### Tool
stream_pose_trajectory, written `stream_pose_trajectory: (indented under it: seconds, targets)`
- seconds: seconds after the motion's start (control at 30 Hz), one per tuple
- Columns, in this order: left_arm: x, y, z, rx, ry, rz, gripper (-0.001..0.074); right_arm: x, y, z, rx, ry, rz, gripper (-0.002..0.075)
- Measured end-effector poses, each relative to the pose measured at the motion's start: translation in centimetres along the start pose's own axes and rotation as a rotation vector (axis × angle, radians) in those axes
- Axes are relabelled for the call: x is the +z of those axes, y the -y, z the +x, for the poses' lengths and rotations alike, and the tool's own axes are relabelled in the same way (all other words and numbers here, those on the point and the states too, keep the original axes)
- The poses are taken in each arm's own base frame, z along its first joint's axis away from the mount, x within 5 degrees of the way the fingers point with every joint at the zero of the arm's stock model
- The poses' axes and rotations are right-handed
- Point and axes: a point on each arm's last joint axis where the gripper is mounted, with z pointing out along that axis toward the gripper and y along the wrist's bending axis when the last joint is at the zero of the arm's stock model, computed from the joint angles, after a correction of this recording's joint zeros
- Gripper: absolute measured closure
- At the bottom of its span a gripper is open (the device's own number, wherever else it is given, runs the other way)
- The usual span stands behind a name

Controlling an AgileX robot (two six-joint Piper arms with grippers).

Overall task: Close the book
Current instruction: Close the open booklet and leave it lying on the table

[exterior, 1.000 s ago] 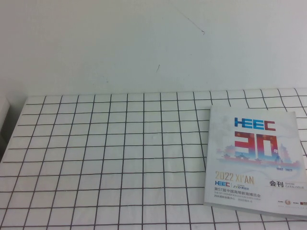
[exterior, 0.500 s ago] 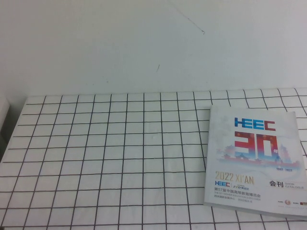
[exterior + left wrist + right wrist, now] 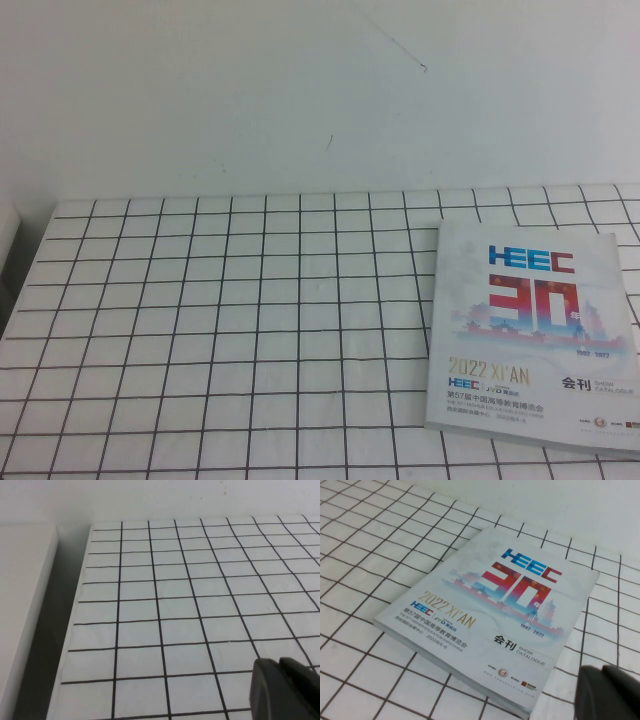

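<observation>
The book (image 3: 533, 335) lies flat and closed on the right side of the checked tablecloth (image 3: 250, 320), its white cover with "HEEC 30" facing up. The right wrist view shows the same book (image 3: 487, 612) below and ahead of my right gripper (image 3: 603, 672), whose dark fingers sit together, apart from the book and holding nothing. My left gripper (image 3: 277, 664) hovers over bare cloth (image 3: 190, 595) near the table's left side, fingers pressed together and empty. Neither gripper appears in the high view.
A white wall (image 3: 300, 90) rises behind the table. The table's left edge (image 3: 75, 630) drops into a dark gap beside a white surface (image 3: 20, 605). The book's near edge lies close to the table's front.
</observation>
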Motion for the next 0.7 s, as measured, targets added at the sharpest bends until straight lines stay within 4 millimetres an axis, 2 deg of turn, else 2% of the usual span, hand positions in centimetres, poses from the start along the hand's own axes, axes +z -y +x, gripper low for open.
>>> stream_pose_trajectory:
  seconds: [0.7]
  targets:
    - [-0.03,0.18,0.04,0.012,-0.009,0.035,0.0739,0.0,-0.01,-0.01,0.001,0.001,-0.001,0.0729]
